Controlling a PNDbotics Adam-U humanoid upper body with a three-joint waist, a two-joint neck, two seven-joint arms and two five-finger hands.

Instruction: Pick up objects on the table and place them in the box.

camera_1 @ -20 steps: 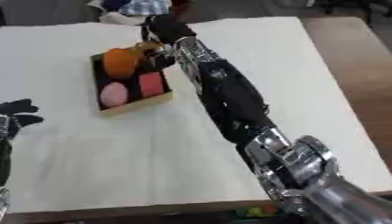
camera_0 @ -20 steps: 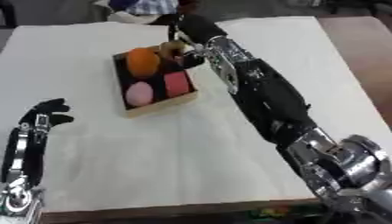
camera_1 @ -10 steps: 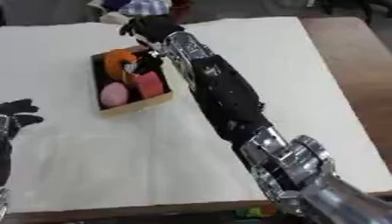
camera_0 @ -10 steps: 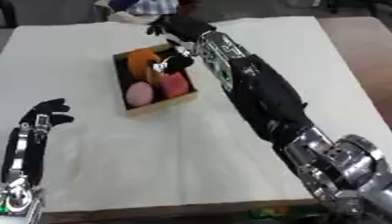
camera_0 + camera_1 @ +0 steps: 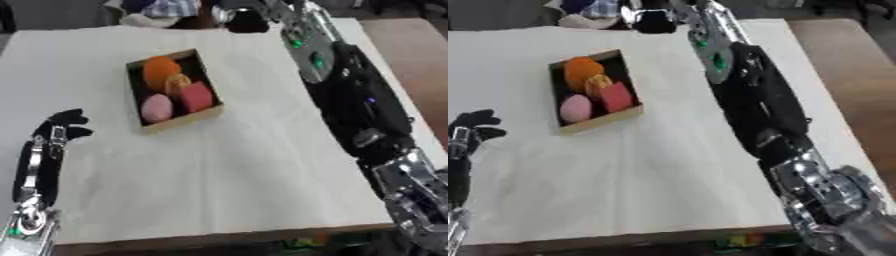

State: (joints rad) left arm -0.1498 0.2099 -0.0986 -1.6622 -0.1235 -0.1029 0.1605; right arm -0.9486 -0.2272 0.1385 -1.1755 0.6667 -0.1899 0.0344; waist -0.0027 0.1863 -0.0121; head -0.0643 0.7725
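A shallow cardboard box [image 5: 208,114] stands on the white table, left of centre. Inside it lie an orange ball [image 5: 159,69], a small orange piece [image 5: 178,83], a red block [image 5: 197,96] and a pink egg shape [image 5: 157,108]. My right arm reaches up the right side of the table, and its hand [image 5: 246,19] hangs blurred well above the table, holding nothing I can make out. Low on the left, my left hand [image 5: 65,124] rests open with its fingers pointing right, apart from the box.
The white tabletop [image 5: 219,170] ends at a wooden front edge [image 5: 219,237]. Cloth and dark shapes [image 5: 588,10] lie beyond the far edge. A brown strip of bare table runs along the right side.
My right hand has lifted away from the box. The small orange piece now lies in the box. The left hand has stayed put.
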